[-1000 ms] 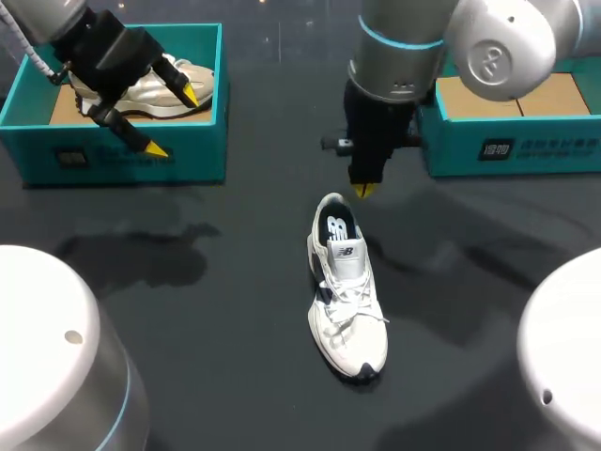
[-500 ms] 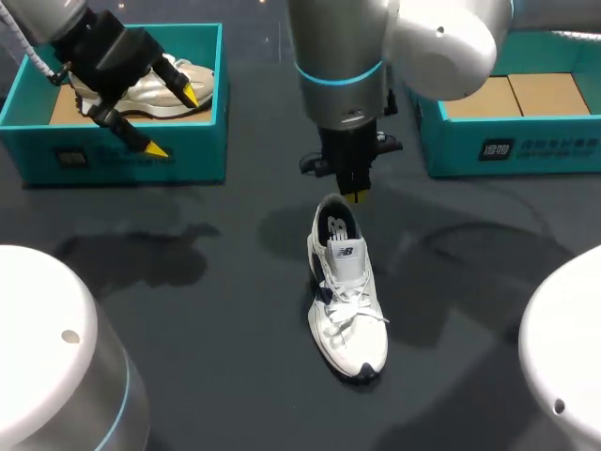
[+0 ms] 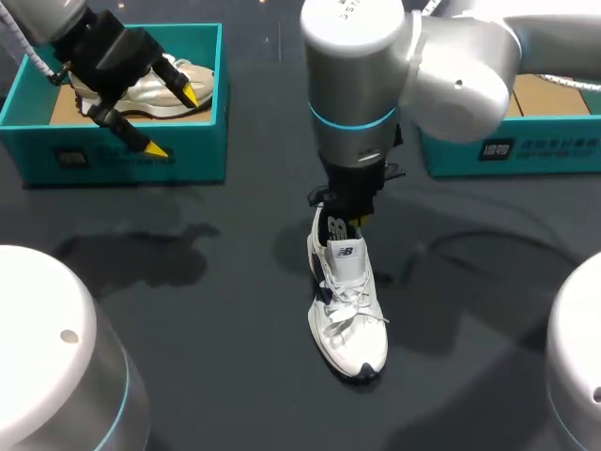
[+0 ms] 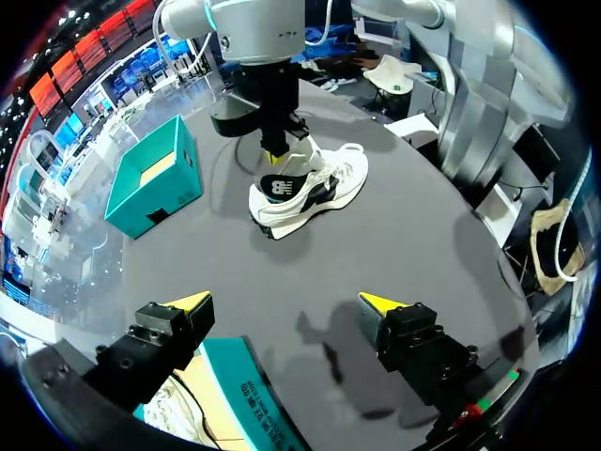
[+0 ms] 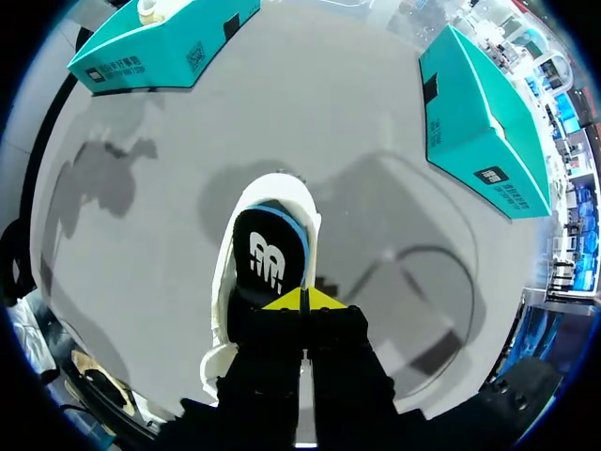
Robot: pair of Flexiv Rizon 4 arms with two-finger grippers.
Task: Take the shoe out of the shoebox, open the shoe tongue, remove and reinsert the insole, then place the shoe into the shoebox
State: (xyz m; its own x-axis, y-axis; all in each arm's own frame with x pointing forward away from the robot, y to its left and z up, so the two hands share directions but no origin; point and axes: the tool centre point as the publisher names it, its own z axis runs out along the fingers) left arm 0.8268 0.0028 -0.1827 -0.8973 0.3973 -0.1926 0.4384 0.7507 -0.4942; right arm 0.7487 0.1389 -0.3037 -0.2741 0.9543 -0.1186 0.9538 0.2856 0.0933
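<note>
A white shoe lies in the middle of the table, toe toward the front; it also shows in the left wrist view. Its dark insole shows through the heel opening. My right gripper is shut, its joined yellow tips at that opening right over the insole; I cannot tell if they touch it. My left gripper hangs open over the left teal shoebox, with nothing between its fingers. A second pale shoe lies in that box.
A second teal shoebox with a brown cardboard floor stands at the back right, close behind my right arm. Both boxes flank the shoe in the right wrist view, one box on either side.
My right arm has come down a little from just above the shoe, bringing its shut tips to the shoe's heel opening. The left arm and the shoe have stayed still.
</note>
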